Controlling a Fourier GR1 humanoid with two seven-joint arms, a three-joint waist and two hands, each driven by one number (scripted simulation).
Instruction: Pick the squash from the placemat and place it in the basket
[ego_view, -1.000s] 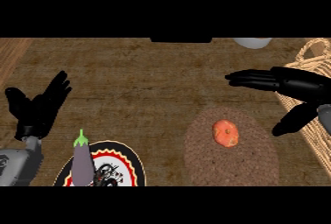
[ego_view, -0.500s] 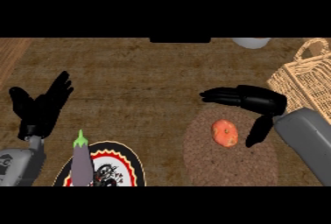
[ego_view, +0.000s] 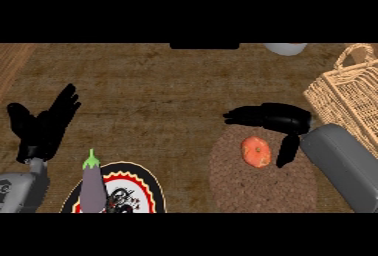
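One squash (ego_view: 255, 151) on placemat (ego_view: 251, 192); right robot hand (ego_view: 277, 120) spread above; eggplant (ego_view: 91, 185) nearby.

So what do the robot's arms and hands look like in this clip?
Both forearms are smooth grey casings with rounded edges; the right forearm shows as a plain grey block, while the left forearm carries a small dark marking that I cannot read. Each ends in an all-black hand with slim black fingers and a thumb: left hand, right hand. No cables or sleeves show.
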